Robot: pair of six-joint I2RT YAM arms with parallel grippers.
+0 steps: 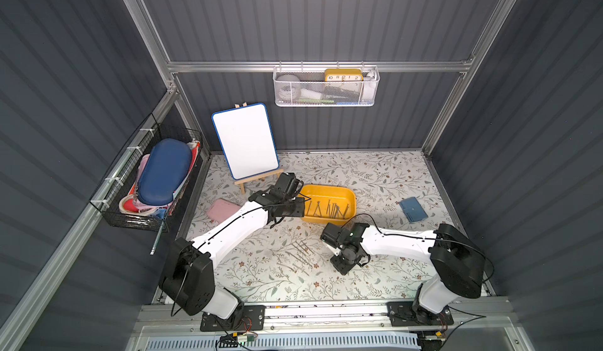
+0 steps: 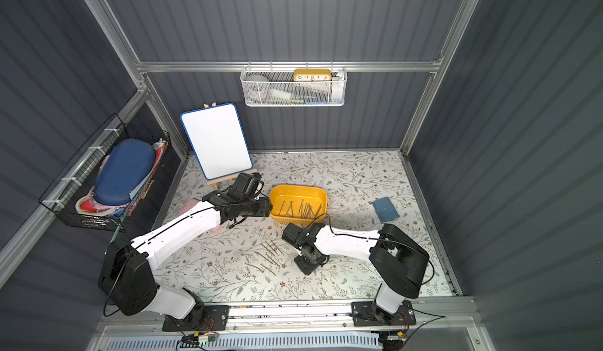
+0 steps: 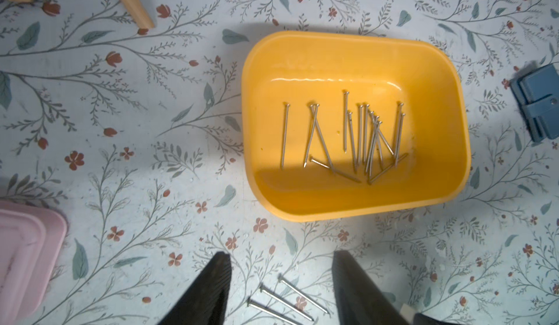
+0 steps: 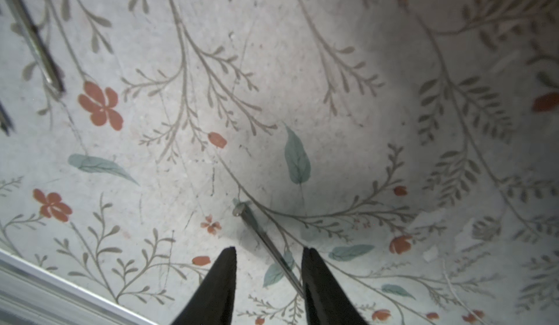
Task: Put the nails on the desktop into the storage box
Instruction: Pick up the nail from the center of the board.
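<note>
My left gripper (image 3: pixel 282 254) hangs just beside the storage box (image 3: pixel 348 37), its fingers apart and holding nothing. Many nails (image 3: pixel 360 133) already lie inside the box. The loose nails (image 1: pixel 301 254) lie scattered on the desktop (image 1: pixel 375 176), between my two arms. My right gripper (image 4: pixel 269 249) is low over a single nail (image 4: pixel 263 235), with a finger on each side of it but not clamped. This nail lies flat and thin, so I judge the closing must be exact.
</note>
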